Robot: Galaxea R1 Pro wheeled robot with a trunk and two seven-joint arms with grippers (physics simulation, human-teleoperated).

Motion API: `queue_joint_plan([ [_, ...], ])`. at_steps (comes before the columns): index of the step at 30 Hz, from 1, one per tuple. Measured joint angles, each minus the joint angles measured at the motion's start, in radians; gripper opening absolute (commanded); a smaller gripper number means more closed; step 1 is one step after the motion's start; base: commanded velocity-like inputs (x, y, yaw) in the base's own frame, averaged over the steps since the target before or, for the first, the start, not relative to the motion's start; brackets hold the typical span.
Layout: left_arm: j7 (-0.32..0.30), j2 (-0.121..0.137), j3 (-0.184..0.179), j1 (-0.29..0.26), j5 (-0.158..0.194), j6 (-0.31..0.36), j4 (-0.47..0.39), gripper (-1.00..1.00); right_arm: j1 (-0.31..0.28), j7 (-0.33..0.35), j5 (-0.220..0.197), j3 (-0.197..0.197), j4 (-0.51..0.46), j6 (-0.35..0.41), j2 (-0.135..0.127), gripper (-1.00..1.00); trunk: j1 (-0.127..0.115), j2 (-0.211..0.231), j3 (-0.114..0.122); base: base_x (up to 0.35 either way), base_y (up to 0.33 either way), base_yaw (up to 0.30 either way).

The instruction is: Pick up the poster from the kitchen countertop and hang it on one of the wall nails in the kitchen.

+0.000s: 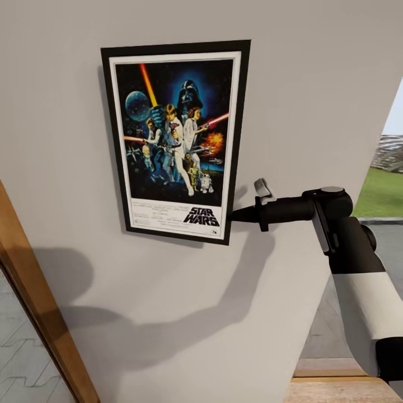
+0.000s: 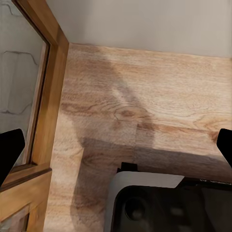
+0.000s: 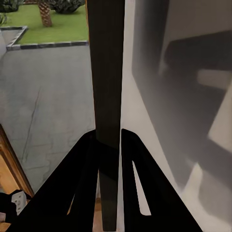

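Grey wall, blk-framed poster, r claw gripping

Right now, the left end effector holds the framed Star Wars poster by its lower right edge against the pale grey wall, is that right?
Not the left one. The head view shows the right end effector gripping the black-framed Star Wars poster by its lower right edge against the pale grey wall; the right wrist view shows its fingers closed on the frame's edge.

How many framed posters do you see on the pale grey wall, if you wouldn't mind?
1: the black-framed Star Wars poster lies against the wall, its lower right edge pinched between the right gripper's fingers. Any nail is hidden.
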Motion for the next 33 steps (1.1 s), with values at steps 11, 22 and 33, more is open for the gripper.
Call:
queue_joint_plan([
  [11,0.000,0.000,0.000,0.000,0.000,0.000,0.000,1.00,0.000,0.000,0.000,0.001,-0.002,0.000,0.000,-1.00,0.000,0.000,0.000,0.000,0.000,0.000],
  [22,0.000,0.000,0.000,0.000,0.000,0.000,0.000,1.00,0.000,0.000,0.000,0.001,-0.003,0.000,0.000,-1.00,0.000,0.000,0.000,0.000,0.000,0.000],
  [33,0.000,0.000,0.000,0.000,0.000,0.000,0.000,1.00,0.000,0.000,0.000,0.001,-0.001,0.000,0.000,-1.00,0.000,0.000,0.000,0.000,0.000,0.000],
])
